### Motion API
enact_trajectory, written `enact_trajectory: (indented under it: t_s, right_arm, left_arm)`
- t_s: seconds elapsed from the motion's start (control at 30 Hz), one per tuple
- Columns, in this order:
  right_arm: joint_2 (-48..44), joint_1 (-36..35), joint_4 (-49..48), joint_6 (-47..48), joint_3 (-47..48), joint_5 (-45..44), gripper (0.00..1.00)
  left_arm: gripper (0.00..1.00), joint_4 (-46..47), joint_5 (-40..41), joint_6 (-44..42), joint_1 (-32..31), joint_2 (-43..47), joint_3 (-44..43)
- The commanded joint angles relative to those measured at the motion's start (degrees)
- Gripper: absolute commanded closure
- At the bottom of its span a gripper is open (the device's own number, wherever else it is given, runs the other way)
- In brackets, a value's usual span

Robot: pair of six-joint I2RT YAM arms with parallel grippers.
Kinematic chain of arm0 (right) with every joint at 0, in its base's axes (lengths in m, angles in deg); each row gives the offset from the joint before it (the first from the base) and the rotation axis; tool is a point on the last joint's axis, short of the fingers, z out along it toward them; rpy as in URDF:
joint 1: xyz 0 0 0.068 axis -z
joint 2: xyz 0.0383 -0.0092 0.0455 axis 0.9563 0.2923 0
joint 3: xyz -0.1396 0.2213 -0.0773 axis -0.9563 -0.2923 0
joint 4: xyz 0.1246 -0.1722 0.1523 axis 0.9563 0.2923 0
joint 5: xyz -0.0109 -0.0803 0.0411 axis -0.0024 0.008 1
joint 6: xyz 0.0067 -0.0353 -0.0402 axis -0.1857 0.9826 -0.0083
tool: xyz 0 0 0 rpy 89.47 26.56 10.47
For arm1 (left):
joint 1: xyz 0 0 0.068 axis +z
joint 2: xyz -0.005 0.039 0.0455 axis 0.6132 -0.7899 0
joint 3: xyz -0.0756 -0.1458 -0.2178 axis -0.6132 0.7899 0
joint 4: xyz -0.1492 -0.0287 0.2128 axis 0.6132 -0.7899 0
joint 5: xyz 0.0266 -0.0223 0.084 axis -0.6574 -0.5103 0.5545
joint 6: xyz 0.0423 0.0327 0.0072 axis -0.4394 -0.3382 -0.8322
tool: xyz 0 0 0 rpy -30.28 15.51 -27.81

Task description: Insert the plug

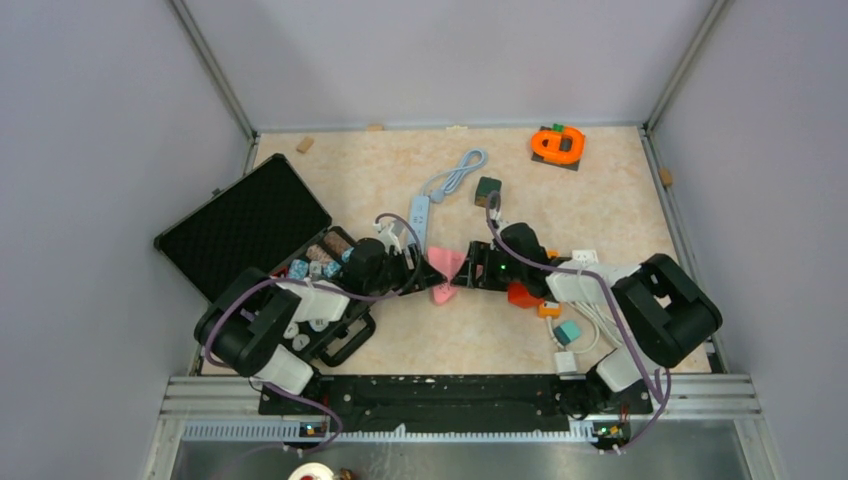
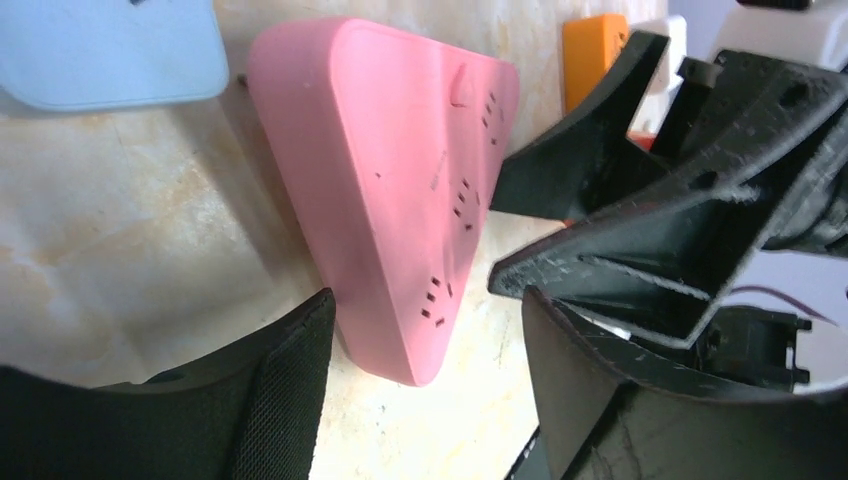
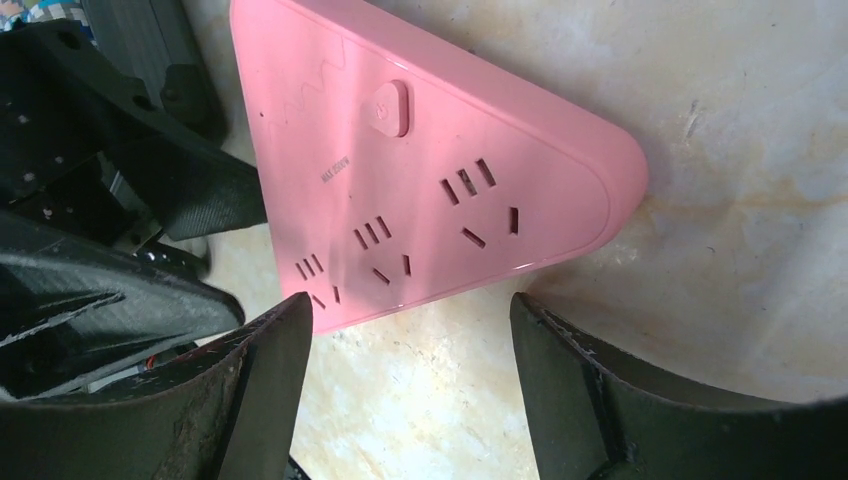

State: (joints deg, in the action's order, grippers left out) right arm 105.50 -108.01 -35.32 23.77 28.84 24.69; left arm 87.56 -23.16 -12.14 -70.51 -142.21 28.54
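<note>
Left gripper (image 2: 425, 300) and right gripper (image 3: 410, 300) both sit half-open and empty at corners of the pink socket strip (image 3: 400, 170), loose plugs (image 1: 568, 331) off to its right, so closing now probably just skids the strip.

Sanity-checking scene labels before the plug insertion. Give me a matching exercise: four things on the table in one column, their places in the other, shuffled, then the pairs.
Things
1. pink triangular plastic power strip
2. orange ring-shaped plastic piece
3. black hard-shell case with foam lining
4. pale blue oblong power strip with a looped cord

Places
A. far right corner of the table
B. left side, lid open
C. middle of the table
D. far half, near the centre line

Pairs: 1-C, 2-A, 3-B, 4-D
</note>
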Motion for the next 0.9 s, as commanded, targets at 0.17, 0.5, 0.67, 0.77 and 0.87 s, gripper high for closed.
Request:
enact_trajectory:
  t_s: [0.17, 0.5, 0.67, 0.77, 0.87]
  right_arm:
    - [-0.42, 3.53, -0.72, -1.62, -1.17, -0.45, 0.29]
    - [4.16, 5.87, -5.79, -2.86, -0.77, 3.50, 0.31]
    - [4.69, 5.88, -6.91, -2.36, -0.89, 4.51, 0.32]
    - [4.55, 5.87, -8.05, -2.31, -1.08, 5.51, 0.32]
    - [3.74, 5.89, -9.20, -2.44, -1.34, 6.39, 0.32]
  left_arm:
    - [0.19, -7.31, 10.39, -2.07, 0.30, -5.95, -6.81]
    - [0.40, 9.87, -0.34, 0.74, 0.62, -12.81, -6.03]
    - [0.49, 12.91, -3.19, 2.26, 0.60, -10.65, -4.69]
    - [0.57, 14.10, -4.18, 3.19, 0.35, -8.87, -3.95]
    - [0.75, 14.19, -4.31, 3.99, 0.23, -7.28, -4.03]
